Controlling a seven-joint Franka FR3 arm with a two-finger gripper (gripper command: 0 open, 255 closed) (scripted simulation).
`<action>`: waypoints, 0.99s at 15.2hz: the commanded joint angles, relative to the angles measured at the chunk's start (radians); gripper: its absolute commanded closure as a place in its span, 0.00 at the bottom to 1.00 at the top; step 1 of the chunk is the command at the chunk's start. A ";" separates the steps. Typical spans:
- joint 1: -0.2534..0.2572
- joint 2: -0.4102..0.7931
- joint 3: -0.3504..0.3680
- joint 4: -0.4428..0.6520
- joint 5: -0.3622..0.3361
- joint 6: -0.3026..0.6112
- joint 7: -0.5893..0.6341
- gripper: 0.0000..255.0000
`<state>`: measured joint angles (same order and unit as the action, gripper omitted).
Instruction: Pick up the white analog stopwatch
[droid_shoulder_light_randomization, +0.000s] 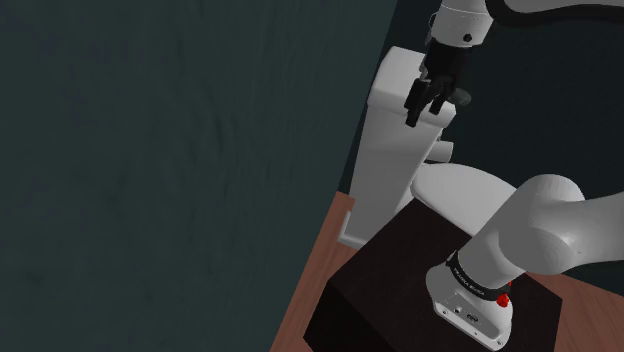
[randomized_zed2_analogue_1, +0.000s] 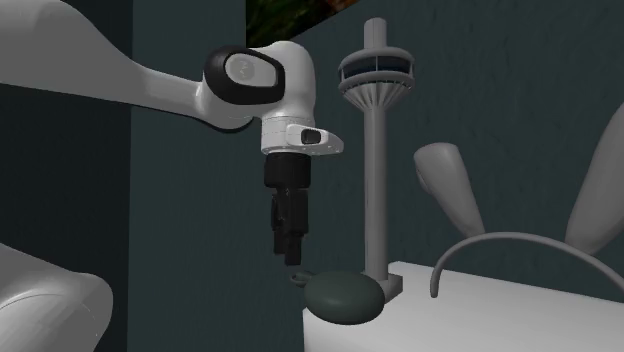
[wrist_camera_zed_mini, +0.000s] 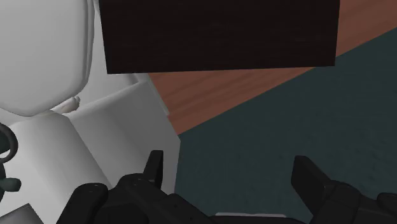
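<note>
the robot's black gripper (randomized_zed2_analogue_1: 290, 258) hangs over the edge of a white toilet tank (droid_shoulder_light_randomization: 398, 125), jaws spread wide with nothing between them, as the wrist view shows. the stopwatch (randomized_zed2_analogue_1: 345, 298), drawn dark grey-green rather than white, lies flat on the tank top just below the fingertips and slightly toward the second exterior view's right, its small ring pointing at the gripper; the two are not touching. a slim grey tower-shaped ornament (randomized_zed2_analogue_1: 376, 150) stands just behind the stopwatch. below are the closed toilet lid (droid_shoulder_light_randomization: 465, 195), the dark stand (droid_shoulder_light_randomization: 395, 275) and a reddish wood floor (droid_shoulder_light_randomization: 318, 270).
</note>
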<state>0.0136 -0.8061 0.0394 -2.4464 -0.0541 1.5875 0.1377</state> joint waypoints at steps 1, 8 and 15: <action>0.000 0.000 0.000 0.000 0.000 0.000 0.000 0.00; -0.162 -0.021 -0.114 0.072 -0.022 -0.022 0.133 0.00; -0.275 -0.061 -0.192 0.078 -0.037 -0.018 0.227 0.00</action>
<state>-0.2553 -0.8565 -0.1496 -2.3564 -0.0904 1.5652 0.3581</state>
